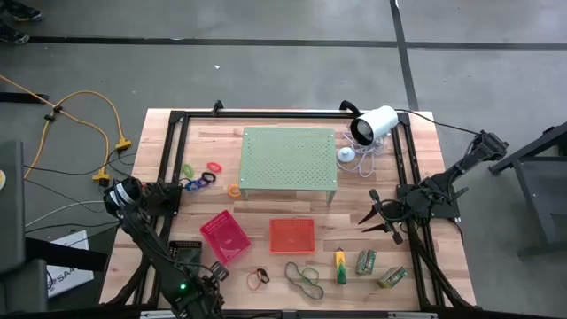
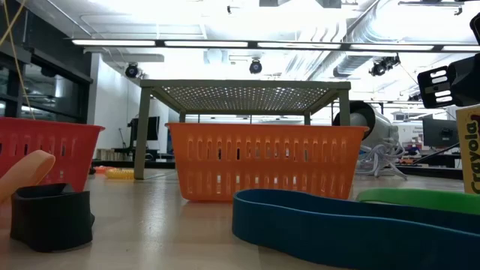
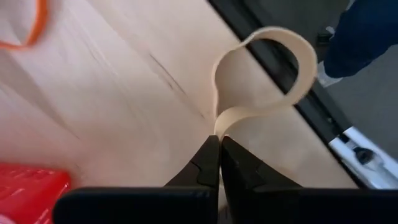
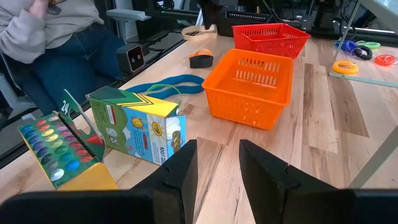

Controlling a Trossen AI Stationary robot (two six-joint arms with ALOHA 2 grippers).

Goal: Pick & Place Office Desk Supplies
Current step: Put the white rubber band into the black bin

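Wooden table (image 1: 266,151) carries the scene: at seven o'clock the left gripper (image 3: 219,152) pinches a tan rubber band (image 3: 267,74) off the surface; at three o'clock the right gripper (image 1: 376,215) hangs spread, other supplies at six.

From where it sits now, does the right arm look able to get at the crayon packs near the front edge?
Probably yes: the right gripper is open, with the crayon packs close ahead and nothing between.

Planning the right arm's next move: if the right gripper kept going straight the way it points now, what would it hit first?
Probably the orange basket: it sits ahead of the open right gripper, with bare table between. Depth is uncertain.
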